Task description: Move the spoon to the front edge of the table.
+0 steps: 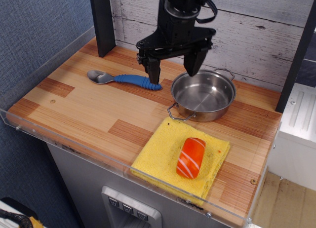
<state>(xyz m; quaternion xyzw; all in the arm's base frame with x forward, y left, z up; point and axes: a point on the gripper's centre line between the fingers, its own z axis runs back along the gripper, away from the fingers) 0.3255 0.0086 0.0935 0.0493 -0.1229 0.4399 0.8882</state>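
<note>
The spoon [123, 79] lies flat on the wooden table [84, 109] at the back left, silver bowl to the left, ribbed blue handle pointing right toward the pan. My gripper [172, 71] hangs open and empty above the table, between the spoon's handle end and the pan. Its left fingertip [154, 76] is just above the right end of the handle; the right finger is over the pan's back left rim. Nothing is held.
A steel pan [203, 95] with two loop handles stands right of the spoon. A yellow cloth [163, 151] with an orange-and-white striped piece [191, 157] lies at the front right. A clear acrylic rim [74, 144] borders the table. A dark post [103, 21] stands at the back left.
</note>
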